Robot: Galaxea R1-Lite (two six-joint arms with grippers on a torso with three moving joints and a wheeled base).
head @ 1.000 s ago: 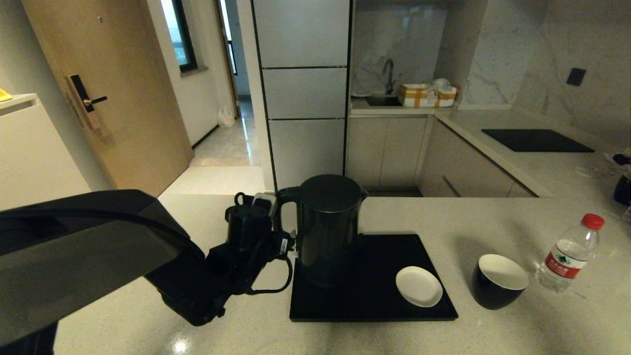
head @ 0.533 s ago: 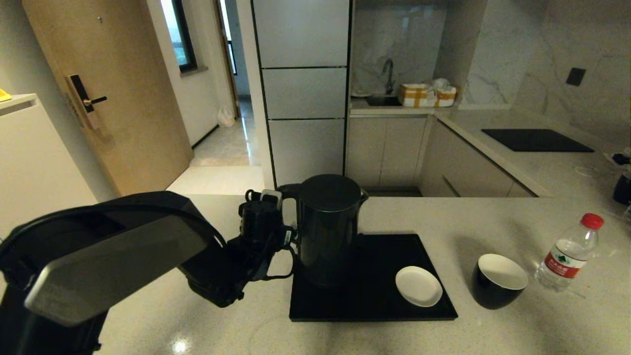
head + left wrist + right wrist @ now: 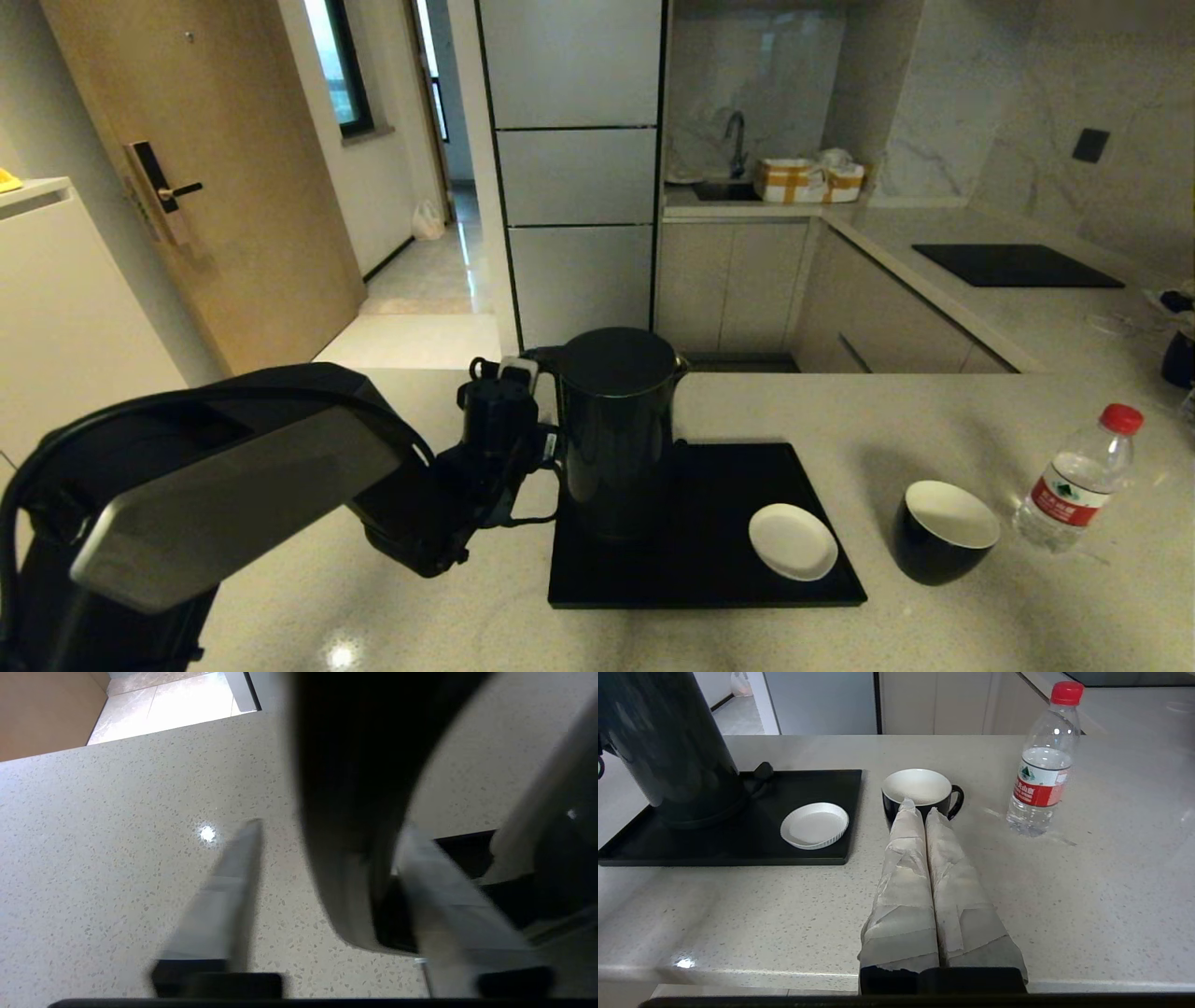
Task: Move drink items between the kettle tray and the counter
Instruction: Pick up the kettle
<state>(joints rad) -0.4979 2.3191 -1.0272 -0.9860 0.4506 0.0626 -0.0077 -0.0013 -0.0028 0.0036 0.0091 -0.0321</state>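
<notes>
The left pincer [image 3: 523,411] sits at the kettle's handle [image 3: 355,868], one finger [image 3: 224,905] outside it and the other inside the loop, a gap left on the outer side; whether it grips is unclear. The kettle [image 3: 616,429] stands at the left end of the tray [image 3: 709,588], which lies on the counter [image 3: 934,635] toward its near edge. A white saucer [image 3: 794,541] rests on the tray's right part. The cup [image 3: 945,532] and bottle [image 3: 1078,481] stand on the counter right of the tray. The right pincer [image 3: 920,807] hangs past the counter's near edge, fingers pressed together.
</notes>
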